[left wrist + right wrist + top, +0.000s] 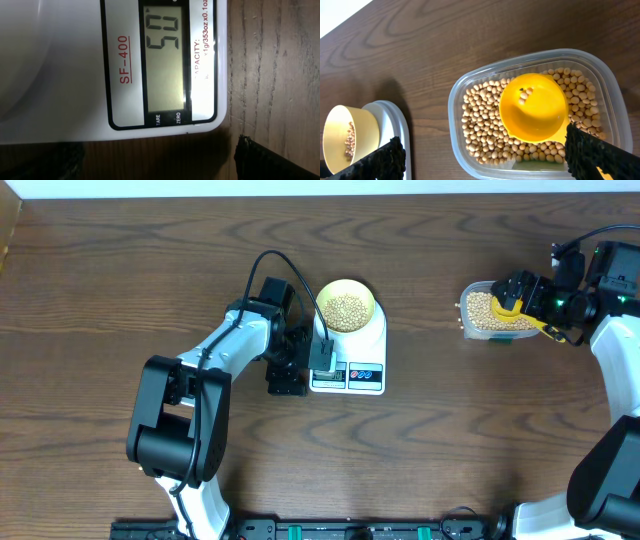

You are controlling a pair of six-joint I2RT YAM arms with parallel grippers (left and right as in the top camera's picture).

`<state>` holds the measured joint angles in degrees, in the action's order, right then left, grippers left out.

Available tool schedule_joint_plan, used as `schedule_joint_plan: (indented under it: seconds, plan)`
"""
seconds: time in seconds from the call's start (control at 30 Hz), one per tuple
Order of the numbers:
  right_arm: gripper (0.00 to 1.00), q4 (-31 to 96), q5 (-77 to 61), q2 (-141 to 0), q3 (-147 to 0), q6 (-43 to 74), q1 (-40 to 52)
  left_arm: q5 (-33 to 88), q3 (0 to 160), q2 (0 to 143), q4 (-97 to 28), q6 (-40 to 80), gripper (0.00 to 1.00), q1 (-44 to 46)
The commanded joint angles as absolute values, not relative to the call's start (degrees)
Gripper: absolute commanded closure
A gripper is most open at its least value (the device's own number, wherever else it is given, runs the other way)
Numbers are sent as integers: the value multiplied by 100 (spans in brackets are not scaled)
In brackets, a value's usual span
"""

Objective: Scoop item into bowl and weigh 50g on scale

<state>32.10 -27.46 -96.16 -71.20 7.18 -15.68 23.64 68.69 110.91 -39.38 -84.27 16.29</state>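
The white scale point(366, 345) carries the pale yellow bowl point(346, 292), which holds tan beans point(346, 310). My left gripper point(318, 365) stands open low beside the scale, whose display point(165, 55) reads 50; nothing sits between its fingers point(260, 160). At the right, my right gripper point(515, 292) stands open above a clear tub point(470, 90) of beans point(485, 125). A yellow scoop point(532, 107) lies in the tub with a few beans in it, its handle running under my right finger. The bowl point(345, 135) and the scale's edge point(395, 120) show at the left of the right wrist view.
The clear tub point(470, 308) with the scoop's handle point(550, 330) sticking out sits on the brown wooden table point(450, 440). The table's far edge runs along the top of the overhead view. Both arm bases stand at the near edge.
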Motion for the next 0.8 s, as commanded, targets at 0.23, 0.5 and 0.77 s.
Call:
schedule_joint_plan:
  seconds: [0.23,0.5,0.77]
  plan:
    - [1,3218,-2845,-9633,-7229,659,-1544,2329,6803,11157,-3959,-8506,2,1680]
    - [1,3218,-2845,-9633,-7229,659,-1544,2329,6803,11157,-3959,-8506,2,1680]
    - [1,3218,-2845,-9633,-7229,659,-1544,2329,6803,11157,-3959,-8506,2,1680]
